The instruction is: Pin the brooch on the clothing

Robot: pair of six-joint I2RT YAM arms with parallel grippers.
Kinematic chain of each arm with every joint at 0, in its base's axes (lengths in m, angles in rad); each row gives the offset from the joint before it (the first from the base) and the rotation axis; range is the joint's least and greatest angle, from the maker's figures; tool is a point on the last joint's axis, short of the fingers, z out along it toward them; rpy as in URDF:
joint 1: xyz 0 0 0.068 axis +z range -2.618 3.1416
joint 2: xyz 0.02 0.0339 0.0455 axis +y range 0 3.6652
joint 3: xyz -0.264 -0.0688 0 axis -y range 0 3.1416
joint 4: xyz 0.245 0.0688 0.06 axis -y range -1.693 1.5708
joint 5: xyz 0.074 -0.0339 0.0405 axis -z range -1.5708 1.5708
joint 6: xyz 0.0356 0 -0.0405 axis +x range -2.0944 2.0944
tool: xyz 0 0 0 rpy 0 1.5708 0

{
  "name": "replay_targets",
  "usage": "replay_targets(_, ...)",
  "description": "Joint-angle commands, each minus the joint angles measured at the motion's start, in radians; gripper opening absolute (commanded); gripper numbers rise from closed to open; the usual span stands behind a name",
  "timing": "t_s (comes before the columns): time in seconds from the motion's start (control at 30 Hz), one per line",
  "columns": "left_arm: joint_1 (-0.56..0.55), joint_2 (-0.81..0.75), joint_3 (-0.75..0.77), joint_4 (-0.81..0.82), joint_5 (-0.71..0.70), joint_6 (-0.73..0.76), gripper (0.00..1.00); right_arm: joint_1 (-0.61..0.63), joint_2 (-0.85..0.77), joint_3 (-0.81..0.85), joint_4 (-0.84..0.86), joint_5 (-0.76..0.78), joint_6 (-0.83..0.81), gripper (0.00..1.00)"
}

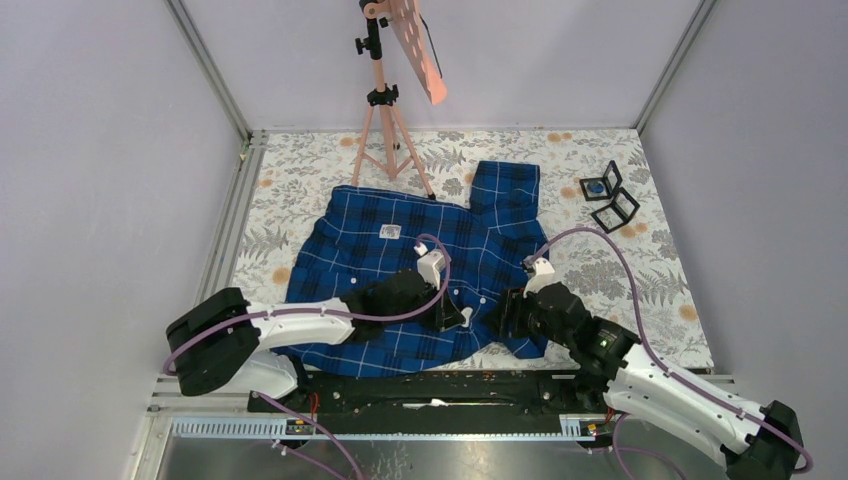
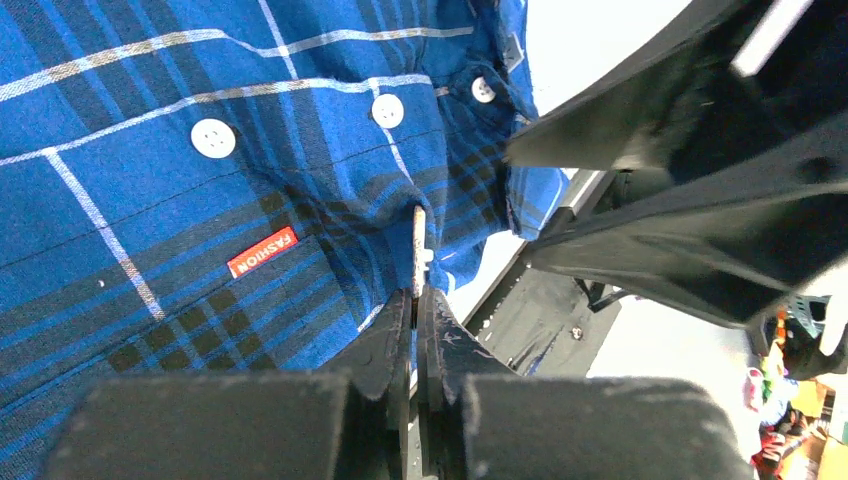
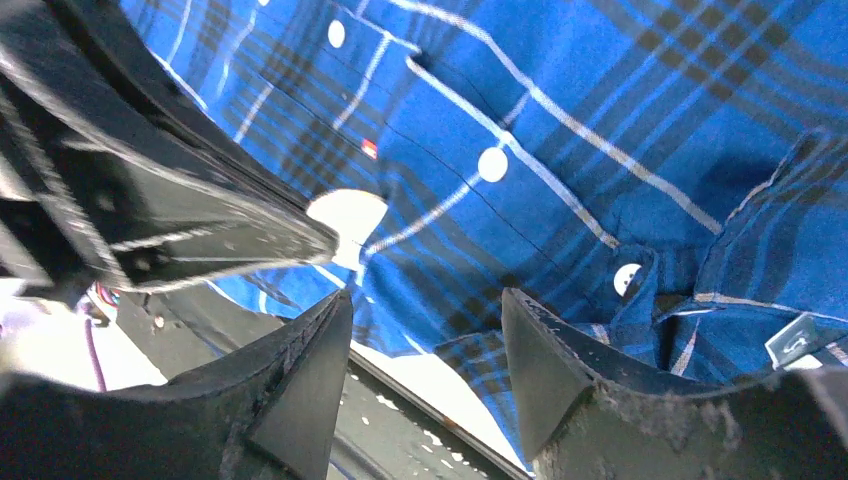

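Observation:
The dark-blue plaid shirt (image 1: 400, 260) lies spread on the table, with its white neck label (image 1: 390, 231) facing up. My left gripper (image 1: 460, 317) sits at the shirt's near hem. In the left wrist view it (image 2: 416, 292) is shut on the brooch (image 2: 419, 240), a thin pale disc seen edge-on and held above the cloth (image 2: 150, 200) next to a red tag (image 2: 262, 251) and below the white buttons (image 2: 213, 138). My right gripper (image 1: 498, 320) is close beside it, open and empty (image 3: 425, 298), over the hem (image 3: 600, 100). The brooch (image 3: 345, 215) shows there as a white round face.
A pink tripod (image 1: 385, 110) stands at the back of the floral tablecloth (image 1: 620, 270). Small open black boxes (image 1: 605, 197) lie at the back right. The black mounting rail (image 1: 430, 385) runs just below the shirt's hem. The two grippers are almost touching.

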Motion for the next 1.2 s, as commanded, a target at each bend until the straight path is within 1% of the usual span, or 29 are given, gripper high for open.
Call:
replay_targets(0.0, 0.021, -0.05, -0.025, 0.114, 0.094, 0.018, 0.0, -0.062, -0.023, -0.09, 0.145, -0.143, -0.026, 0.63)
replay_targets(0.07, 0.041, -0.056, -0.037, 0.125, 0.124, 0.016, 0.0, -0.089, -0.023, -0.131, 0.202, -0.209, -0.012, 0.62)
replay_targets(0.17, 0.056, -0.055, -0.035, 0.127, 0.169, 0.027, 0.0, -0.097, -0.009, -0.174, 0.315, -0.279, 0.007, 0.62)
replay_targets(0.3, 0.065, -0.045, -0.025, 0.129, 0.208, 0.034, 0.0, -0.098, 0.013, -0.206, 0.416, -0.326, 0.036, 0.61)
replay_targets(0.33, 0.066, -0.043, -0.025, 0.129, 0.214, 0.036, 0.0, -0.098, 0.017, -0.211, 0.424, -0.326, 0.038, 0.61)
replay_targets(0.4, 0.068, -0.042, -0.026, 0.135, 0.227, 0.038, 0.0, -0.099, 0.027, -0.212, 0.426, -0.324, 0.032, 0.54)
replay_targets(0.47, 0.07, -0.04, -0.028, 0.143, 0.24, 0.038, 0.0, -0.098, 0.041, -0.212, 0.427, -0.324, 0.029, 0.52)
replay_targets(0.63, 0.071, -0.036, -0.035, 0.17, 0.278, 0.043, 0.0, -0.098, 0.066, -0.214, 0.453, -0.335, 0.034, 0.49)
replay_targets(0.8, 0.073, -0.026, -0.037, 0.19, 0.325, 0.057, 0.0, -0.098, 0.075, -0.218, 0.477, -0.349, 0.042, 0.43)
replay_targets(1.03, 0.084, -0.039, -0.047, 0.191, 0.372, 0.083, 0.0, -0.101, 0.059, -0.231, 0.476, -0.371, 0.042, 0.38)
replay_targets(1.17, 0.091, -0.042, -0.057, 0.223, 0.416, 0.087, 0.0, -0.108, 0.042, -0.23, 0.476, -0.388, 0.039, 0.36)
